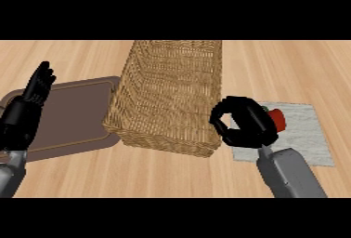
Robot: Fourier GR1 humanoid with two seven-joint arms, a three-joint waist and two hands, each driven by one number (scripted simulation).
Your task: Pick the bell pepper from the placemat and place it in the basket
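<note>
A red bell pepper (277, 118) with a green stem lies on the grey placemat (303, 130) at the right; only its right side shows. My right hand (245, 122) covers the rest of it, fingers curled round nothing over the mat's left part. A tall wicker basket (171, 93) stands in the middle, its right wall just left of that hand. At the left edge my left hand (31, 100) rests open, fingers pointing up.
A brown tray (75, 111) lies left of the basket, partly under my left hand. The wooden counter (274, 65) stretches behind the mat and in front of the basket.
</note>
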